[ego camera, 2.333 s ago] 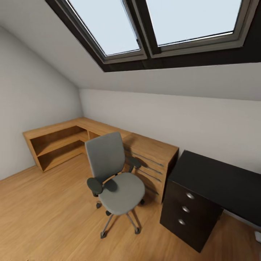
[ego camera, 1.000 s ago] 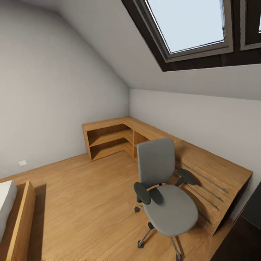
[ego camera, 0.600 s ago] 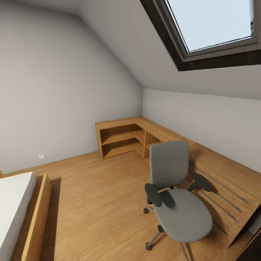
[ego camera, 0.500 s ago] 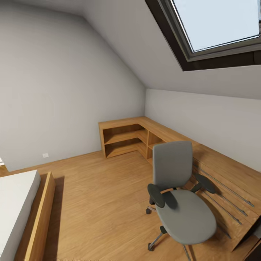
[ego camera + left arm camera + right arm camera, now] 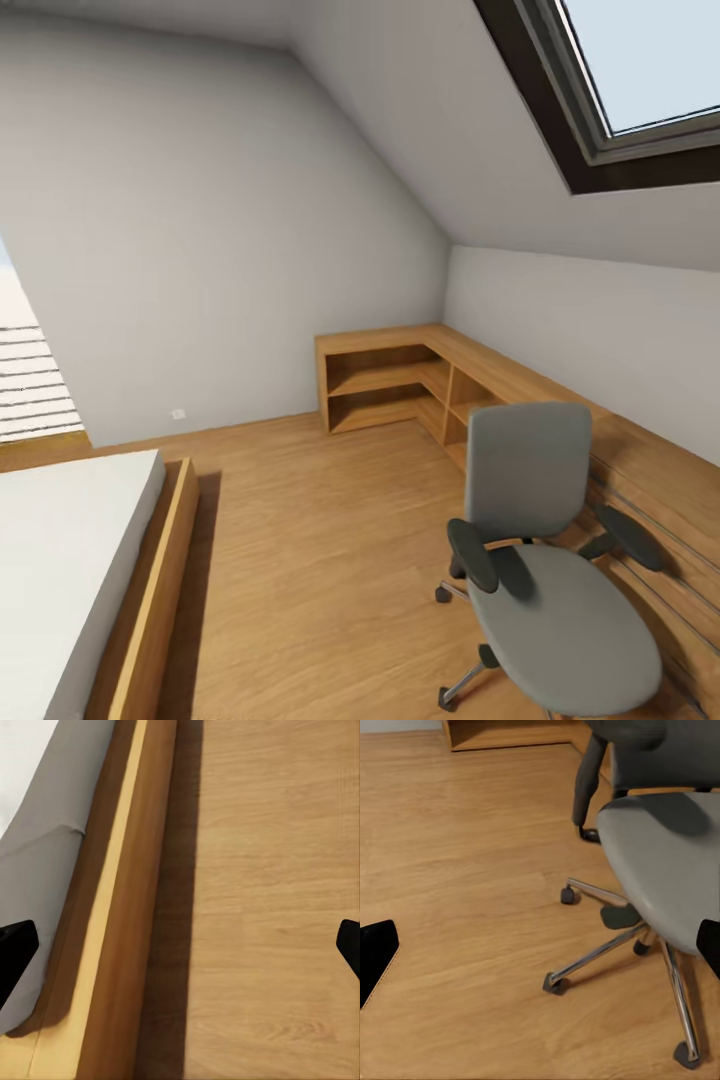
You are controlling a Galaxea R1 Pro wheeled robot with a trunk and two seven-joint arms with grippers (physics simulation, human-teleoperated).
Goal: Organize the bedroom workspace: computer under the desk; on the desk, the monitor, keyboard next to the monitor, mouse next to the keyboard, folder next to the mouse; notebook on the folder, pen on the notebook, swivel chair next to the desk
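Left gripper [image 5: 180,945]: fingertips sit at opposite edges of the left wrist view, spread wide, nothing between them. Below it, the light wood floor [image 5: 270,892] and the wooden bed frame [image 5: 124,915] with the grey side of the mattress [image 5: 45,862].

Right gripper [image 5: 540,945]: fingertips likewise far apart, holding nothing. It hangs over bare floor just beside the swivel chair [image 5: 660,870]: grey seat, chrome spokes, black castors, one black armrest in view.

Head view, near to far: bed [image 5: 70,580] at lower left, white mattress in its wooden frame. Swivel chair [image 5: 545,560] at lower right, grey seat bare, back upright, standing close against the low wooden shelving [image 5: 420,385]. The shelving runs along the right wall and turns the far corner, its open compartments facing the room. Dark-framed skylight [image 5: 620,90] in the sloped grey ceiling, upper right.
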